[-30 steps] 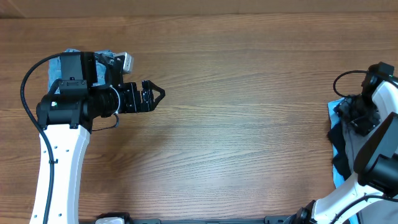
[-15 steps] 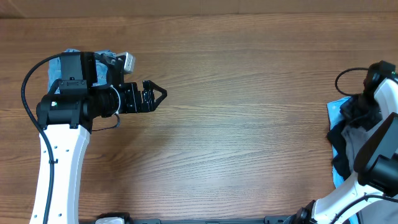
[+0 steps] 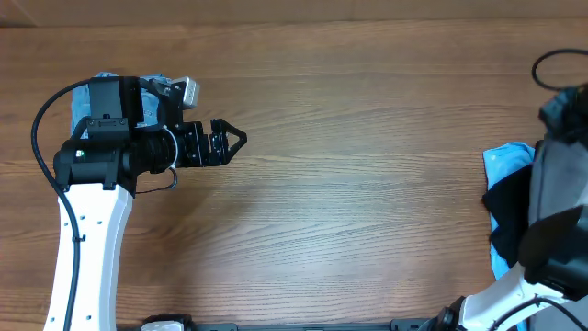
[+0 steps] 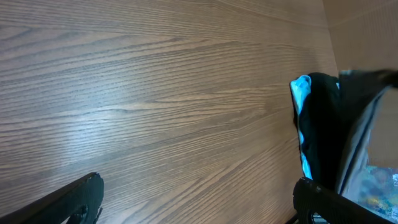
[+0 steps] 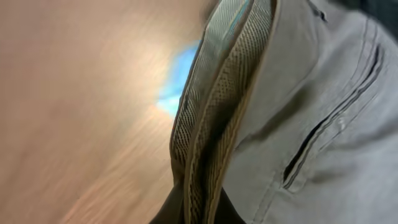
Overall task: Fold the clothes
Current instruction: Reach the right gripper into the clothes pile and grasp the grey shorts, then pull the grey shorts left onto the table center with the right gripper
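Observation:
The grey shorts (image 3: 554,184) hang at the table's right edge, lifted off the pile there. In the right wrist view their ribbed waistband (image 5: 214,106) and a slit back pocket (image 5: 323,134) fill the frame. My right gripper (image 5: 198,208) is shut on the waistband, its dark fingers (image 5: 171,210) showing on either side. In the overhead view that gripper is partly visible above the cloth. My left gripper (image 3: 234,140) hovers at the left of the table, open and holding nothing, far from the shorts (image 4: 364,137).
A bright blue cloth (image 3: 510,161) and a black garment (image 3: 505,216) lie at the right edge under the lifted shorts. Blue denim (image 3: 92,97) lies beneath the left arm. Bare wooden table (image 3: 367,184) spans the middle.
The right arm has risen toward the camera, pulling the grey shorts up off the pile. The left arm has stayed where it was.

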Motion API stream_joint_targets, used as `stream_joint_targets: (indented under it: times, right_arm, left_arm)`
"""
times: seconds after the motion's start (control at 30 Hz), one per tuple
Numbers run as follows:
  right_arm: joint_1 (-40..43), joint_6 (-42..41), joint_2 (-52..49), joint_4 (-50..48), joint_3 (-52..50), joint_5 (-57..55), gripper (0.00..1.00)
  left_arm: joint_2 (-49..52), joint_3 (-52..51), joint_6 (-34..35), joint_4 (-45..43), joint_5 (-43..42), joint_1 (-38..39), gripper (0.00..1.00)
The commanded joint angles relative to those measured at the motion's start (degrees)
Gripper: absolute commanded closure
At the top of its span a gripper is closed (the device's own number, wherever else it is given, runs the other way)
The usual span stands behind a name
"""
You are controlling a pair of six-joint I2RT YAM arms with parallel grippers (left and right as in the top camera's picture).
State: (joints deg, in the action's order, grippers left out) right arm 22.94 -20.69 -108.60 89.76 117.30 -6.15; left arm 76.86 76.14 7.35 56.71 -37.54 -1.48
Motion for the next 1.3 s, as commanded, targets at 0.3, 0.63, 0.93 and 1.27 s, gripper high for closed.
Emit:
stream_joint_targets:
  times: [0.3, 0.63, 0.93, 1.27]
  right_arm:
    - [-41.4, -4.9, 0.3, -11.6, 2.8, 7.5, 0.96]
    - [-60.5, -10.3, -4.2, -12.7, 2.0, -2.1, 0.53]
    - [-46.8, -11.0, 5.2, -7.6, 2.8, -3.7, 0.52]
    - [-37.1, -10.4, 21.8, -5.2, 4.3, 2.0, 0.48]
  left_arm:
    - [0.3, 9.6, -1.0, 0.5, -0.9, -3.0, 0.0]
    - [0.2, 21.6, -3.2, 5.3, -0.8, -9.7, 0.0]
    - [4.6, 21.5, -8.2, 8.9, 3.6, 0.5, 0.47]
    - [28.0, 21.5, -11.3, 6.7, 15.5, 18.6, 0.96]
